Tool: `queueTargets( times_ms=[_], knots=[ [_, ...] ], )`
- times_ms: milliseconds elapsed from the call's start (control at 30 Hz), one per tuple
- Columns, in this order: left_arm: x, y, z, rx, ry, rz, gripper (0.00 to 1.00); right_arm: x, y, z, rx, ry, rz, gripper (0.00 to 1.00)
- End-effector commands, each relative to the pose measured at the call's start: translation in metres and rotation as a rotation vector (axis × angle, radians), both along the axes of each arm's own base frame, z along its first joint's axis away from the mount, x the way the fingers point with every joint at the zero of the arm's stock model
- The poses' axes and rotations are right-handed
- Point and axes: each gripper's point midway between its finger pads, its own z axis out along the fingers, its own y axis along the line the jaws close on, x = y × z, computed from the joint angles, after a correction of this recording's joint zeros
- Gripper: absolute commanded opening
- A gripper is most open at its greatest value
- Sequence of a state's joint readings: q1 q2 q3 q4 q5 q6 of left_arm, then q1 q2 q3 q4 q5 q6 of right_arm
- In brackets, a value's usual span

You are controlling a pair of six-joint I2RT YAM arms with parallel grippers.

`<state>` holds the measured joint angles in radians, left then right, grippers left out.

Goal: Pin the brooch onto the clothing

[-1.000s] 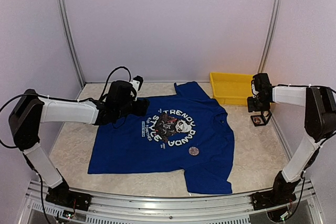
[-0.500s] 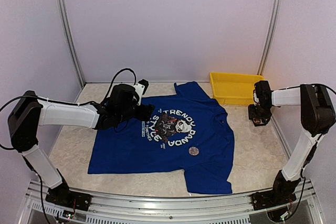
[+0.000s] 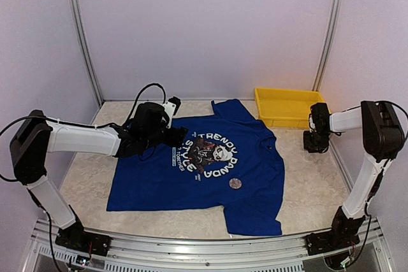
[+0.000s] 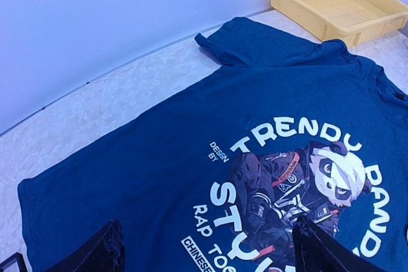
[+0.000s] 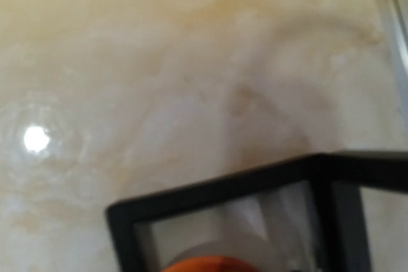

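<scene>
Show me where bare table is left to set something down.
Two bare patches of table: front right, between the T-shirt's right edge and the right arm; front left, between the shirt's left edge and the left arm. Crowded: back right, where the right end effector hangs by the yellow tray, and the shirt's left side under the left end effector.

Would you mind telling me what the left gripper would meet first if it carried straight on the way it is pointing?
Most likely the T-shirt, near its panda print: the open left gripper points low across the blue fabric toward it. How far above the cloth it hangs is unclear.
</scene>
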<state>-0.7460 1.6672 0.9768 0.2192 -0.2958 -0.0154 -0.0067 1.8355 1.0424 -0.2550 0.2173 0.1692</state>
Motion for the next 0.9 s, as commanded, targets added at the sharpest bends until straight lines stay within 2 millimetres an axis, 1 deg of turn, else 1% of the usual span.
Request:
queueTargets(
  times_ms=[0, 367, 667, 867],
  knots=[
    [0.002, -0.001, 0.0, 0.012, -0.008, -0.002, 0.86, -0.012, -0.007, -0.014, -0.005, 0.04, -0.011, 0.46],
    [0.002, -0.006, -0.006, 0.013, 0.007, -0.022, 0.86, -0.011, -0.009, 0.003, -0.023, 0.017, 0.003, 0.31],
    [0.0, -0.009, -0.009, 0.015, 0.016, -0.032, 0.86, -0.015, -0.009, 0.013, -0.028, 0.01, 0.008, 0.26],
    [0.001, -0.009, -0.009, 0.015, 0.017, -0.033, 0.86, -0.016, -0.009, 0.016, -0.031, 0.006, 0.012, 0.26]
  ],
)
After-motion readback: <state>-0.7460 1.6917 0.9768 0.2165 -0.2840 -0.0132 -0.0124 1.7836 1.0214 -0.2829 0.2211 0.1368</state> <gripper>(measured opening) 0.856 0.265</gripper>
